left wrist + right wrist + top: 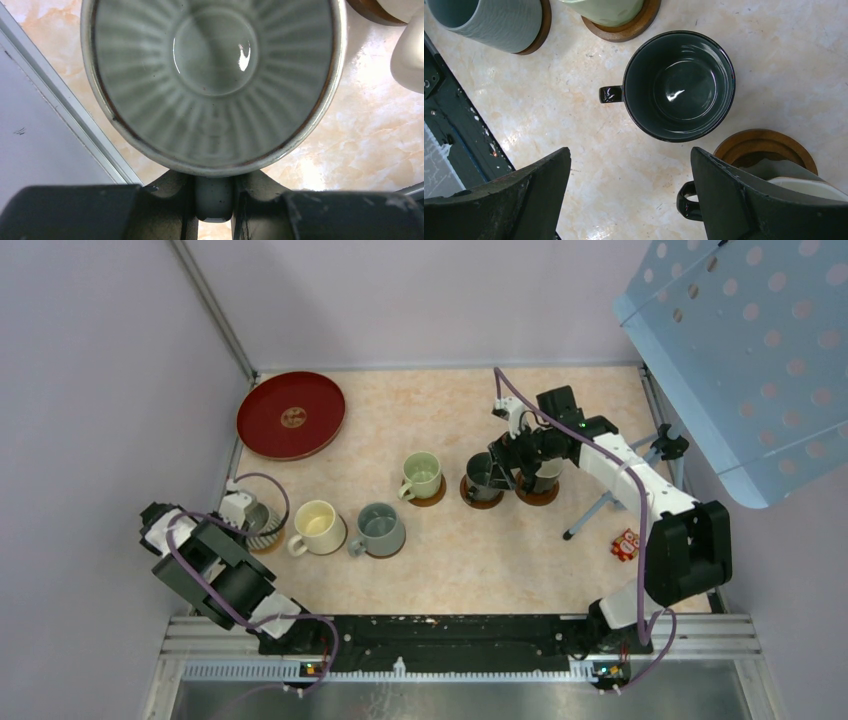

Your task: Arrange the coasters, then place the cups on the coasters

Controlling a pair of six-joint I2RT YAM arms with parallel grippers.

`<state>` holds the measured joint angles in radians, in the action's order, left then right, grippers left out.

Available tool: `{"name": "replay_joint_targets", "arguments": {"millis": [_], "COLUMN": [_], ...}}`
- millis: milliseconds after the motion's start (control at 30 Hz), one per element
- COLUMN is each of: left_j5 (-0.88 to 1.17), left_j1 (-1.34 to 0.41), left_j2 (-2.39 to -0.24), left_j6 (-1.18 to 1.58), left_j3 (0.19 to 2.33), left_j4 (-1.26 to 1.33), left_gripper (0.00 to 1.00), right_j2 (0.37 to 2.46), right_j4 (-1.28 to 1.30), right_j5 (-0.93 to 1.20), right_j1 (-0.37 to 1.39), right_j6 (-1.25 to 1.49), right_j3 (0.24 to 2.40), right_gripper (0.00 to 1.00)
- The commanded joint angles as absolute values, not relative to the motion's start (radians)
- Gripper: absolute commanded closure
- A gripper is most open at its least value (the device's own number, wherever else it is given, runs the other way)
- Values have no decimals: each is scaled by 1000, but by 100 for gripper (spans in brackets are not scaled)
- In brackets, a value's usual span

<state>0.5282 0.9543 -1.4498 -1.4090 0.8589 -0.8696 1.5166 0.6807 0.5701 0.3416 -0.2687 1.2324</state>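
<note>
My left gripper (247,516) is shut on the handle (215,197) of the ribbed grey cup (215,80), which stands by the table's left edge (263,523). Beside it a cream cup (318,527) and a grey-green cup (380,530) stand on brown coasters. Further back, a pale green cup (422,477) sits on a coaster (624,30). A dark green cup (679,85) stands just beyond my right gripper (630,155), which is open over bare table. Another dark cup's handle (686,202) shows behind the right finger, on a coaster (764,147).
A large dark red tray (290,415) lies at the back left. A metal rail (65,115) and the wall run close along the ribbed cup's left. A small red packet (626,545) and a stand's leg (598,512) are at the right, under a blue perforated panel (750,350).
</note>
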Motion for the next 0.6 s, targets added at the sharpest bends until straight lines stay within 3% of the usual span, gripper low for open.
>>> {"name": "replay_joint_targets", "arguments": {"millis": [0, 367, 567], "left_j5": [566, 555, 549], "left_j1": [959, 957, 957], "left_j2": [-1451, -1451, -1454], "left_j6": [-1422, -1426, -1415], "left_j3": [859, 837, 831], "left_j4": [-835, -840, -838], "left_gripper": [93, 81, 67], "right_j2": [1519, 1518, 1516], "right_j4": [675, 674, 678], "right_j5": [588, 589, 590], "right_j1": [334, 334, 334], "right_j6": [-270, -270, -272], "right_j3": [1277, 1278, 1277], "right_gripper": [12, 12, 12]}}
